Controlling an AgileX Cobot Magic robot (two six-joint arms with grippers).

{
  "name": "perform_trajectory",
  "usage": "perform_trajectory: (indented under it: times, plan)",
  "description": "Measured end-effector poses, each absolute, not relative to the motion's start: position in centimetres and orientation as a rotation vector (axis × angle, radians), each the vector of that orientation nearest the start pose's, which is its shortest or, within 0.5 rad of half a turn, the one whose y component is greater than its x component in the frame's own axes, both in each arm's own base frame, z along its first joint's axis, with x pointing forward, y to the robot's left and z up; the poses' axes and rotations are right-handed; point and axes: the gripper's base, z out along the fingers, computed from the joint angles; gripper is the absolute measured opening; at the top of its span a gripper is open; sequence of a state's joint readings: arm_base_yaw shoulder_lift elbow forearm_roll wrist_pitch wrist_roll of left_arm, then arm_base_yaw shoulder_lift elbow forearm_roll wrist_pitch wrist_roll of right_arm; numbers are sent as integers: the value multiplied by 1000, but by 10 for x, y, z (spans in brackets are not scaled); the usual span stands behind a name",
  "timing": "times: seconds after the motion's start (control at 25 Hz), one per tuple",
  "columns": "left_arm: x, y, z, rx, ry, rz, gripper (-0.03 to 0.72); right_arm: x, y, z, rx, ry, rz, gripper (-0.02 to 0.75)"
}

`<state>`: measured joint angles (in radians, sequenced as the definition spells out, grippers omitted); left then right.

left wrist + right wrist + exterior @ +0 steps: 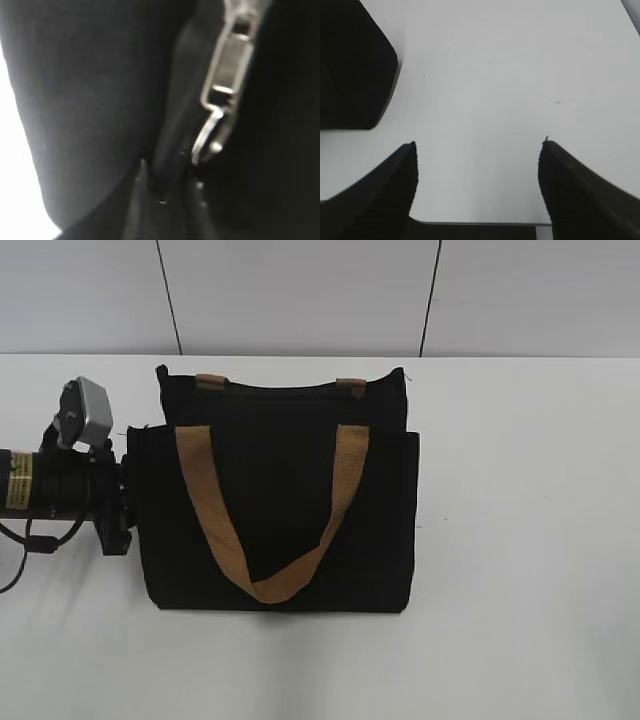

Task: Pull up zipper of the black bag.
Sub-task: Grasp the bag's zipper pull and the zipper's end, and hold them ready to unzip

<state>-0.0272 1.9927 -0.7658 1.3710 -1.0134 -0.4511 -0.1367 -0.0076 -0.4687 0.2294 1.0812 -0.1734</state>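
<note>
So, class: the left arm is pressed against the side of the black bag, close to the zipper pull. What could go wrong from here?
1. The left wrist view shows the silver pull tab blurred and very close, and the fingers are nearly closed, so a grasp could miss it.
2. The right gripper hangs open over bare table, not bracing the black bag, so a pull might drag the bag.

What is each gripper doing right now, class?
Left gripper: fingers nearly closed at the rectangular black fabric bag; whether they are closing on the zipper pull cannot be told.
Right gripper: open, holding nothing.
</note>
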Motion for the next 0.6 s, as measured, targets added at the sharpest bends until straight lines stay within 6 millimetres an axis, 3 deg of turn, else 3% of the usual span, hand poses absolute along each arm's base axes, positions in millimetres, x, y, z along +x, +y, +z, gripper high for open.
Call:
perform_trajectory:
  times: [0.24,0.36,0.6]
  plan:
    - [310,-81,116,1167,1745,-650,23,-2,19,269,-48,2067,86,568]
    - [309,-77,135,1158,1741,-550,22,-2,19,269,-48,2067,86,568]
    - [292,-68,194,1130,1687,-333,22,-2,19,269,-48,2067,86,568]
